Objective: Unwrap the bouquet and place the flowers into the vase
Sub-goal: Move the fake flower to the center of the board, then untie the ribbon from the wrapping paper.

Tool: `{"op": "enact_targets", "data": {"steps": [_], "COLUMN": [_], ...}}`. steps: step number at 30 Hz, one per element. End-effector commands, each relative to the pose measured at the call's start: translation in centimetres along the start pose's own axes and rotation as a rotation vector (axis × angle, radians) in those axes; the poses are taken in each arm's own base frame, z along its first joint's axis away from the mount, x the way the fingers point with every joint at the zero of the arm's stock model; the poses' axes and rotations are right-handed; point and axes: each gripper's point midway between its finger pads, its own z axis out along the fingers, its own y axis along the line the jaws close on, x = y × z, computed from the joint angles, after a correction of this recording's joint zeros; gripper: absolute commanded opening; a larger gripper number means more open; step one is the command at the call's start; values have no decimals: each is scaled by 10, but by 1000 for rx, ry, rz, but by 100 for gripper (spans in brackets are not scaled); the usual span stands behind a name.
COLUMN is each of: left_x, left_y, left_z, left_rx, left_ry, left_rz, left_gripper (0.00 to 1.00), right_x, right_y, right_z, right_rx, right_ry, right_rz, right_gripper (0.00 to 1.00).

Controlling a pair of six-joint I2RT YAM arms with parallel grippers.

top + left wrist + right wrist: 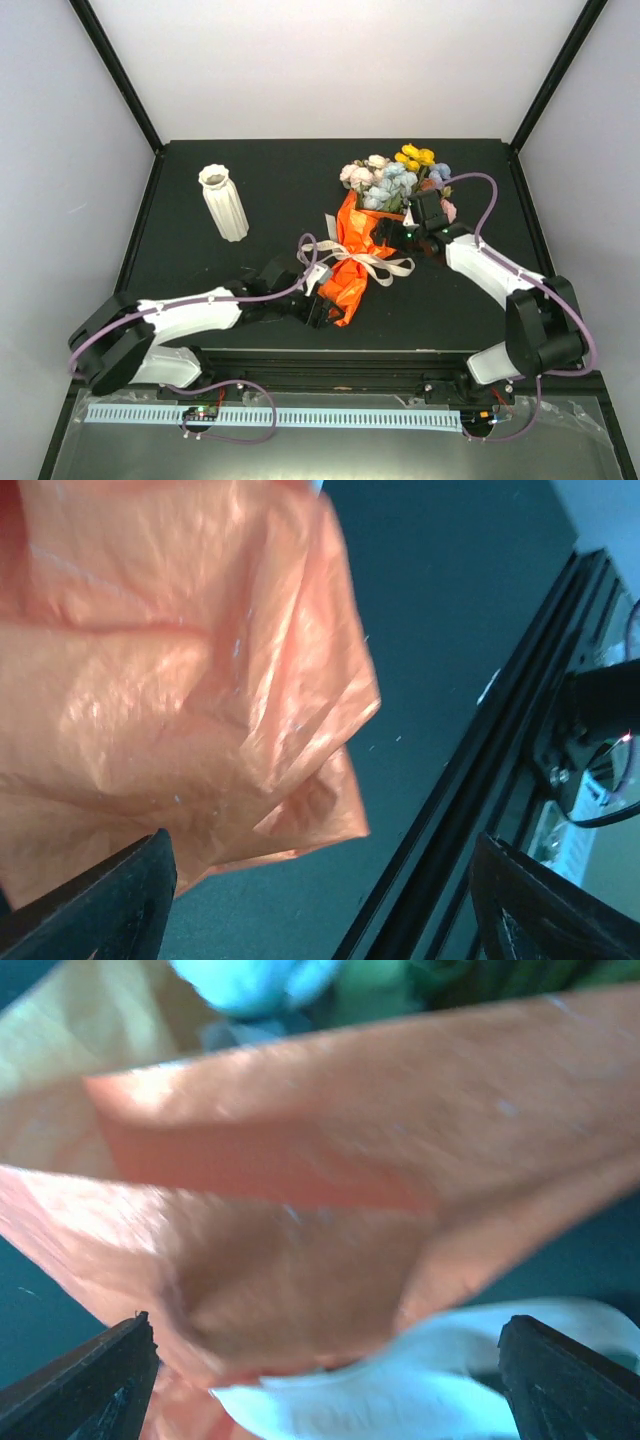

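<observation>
Bouquet (352,272) lay on the worktop (270,170), wrapped in orange paper with a cream ribbon (378,263) around it, well right of the upright vase (225,203). Left claw (320,309) was wide at the paper's near end. Right claw (408,232) was wide beside the flowers (388,180).

Bright even light; blurred, soft wrist close-ups.

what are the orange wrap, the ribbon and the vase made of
Wrap: thin crinkly paper or film, slightly glossy and translucent; sharp creases catch light. Ribbon: cream, probably fabric; it lies in limp flat loops. Vase: off-white, matte, ribbed; ceramic or plastic, unclear which.
</observation>
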Motion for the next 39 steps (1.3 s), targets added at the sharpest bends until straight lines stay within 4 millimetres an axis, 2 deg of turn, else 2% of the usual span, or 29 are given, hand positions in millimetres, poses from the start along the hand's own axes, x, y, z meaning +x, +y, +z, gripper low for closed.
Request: {"op": "enact_targets", "data": {"steps": [1, 4, 6, 7, 11, 14, 16, 19, 25, 34, 39], "left_x": [-34, -49, -60, -65, -85, -97, -104, -107, -102, -100, -99], "left_y": [-12, -14, -15, -17, -21, -14, -11, -16, -13, -22, -22], "left_z": [-28, -50, -66, -74, -107, -138, -159, -179, -191, -211, -213], "left_rx": [-43, -93, -136, -156, -266, -407, -484, -522, -573, -534, -544], "left_ry": [-151, -231, -282, -301, -357, -388, -428, -439, -432, -570, -568], "left_rz": [42, 59, 86, 107, 203, 242, 242, 287, 374, 397, 414], "left_gripper": [85, 91, 94, 96, 99, 99, 99, 99, 99, 99, 99], "right_x": [24, 37, 47, 52, 70, 77, 76, 76, 94, 96, 98], "right_y": [-29, -36, -39, -40, -40, -40, -39, -34, -30, -34, -40], "right_z": [-29, -46, -50, -50, -41, -35, -32, -23, 2, 13, 17], "right_rx": [170, 181, 159, 139, 59, 52, 67, 66, 72, 124, 158], "right_ry": [49, 22, -3, -7, -4, 4, 2, 29, 142, 155, 156], "right_rz": [152, 283, 402, 448, 583, 625, 620, 613, 664, 646, 639], "right_gripper": [94, 93, 89, 86, 62, 50, 47, 47, 47, 47, 46]}}
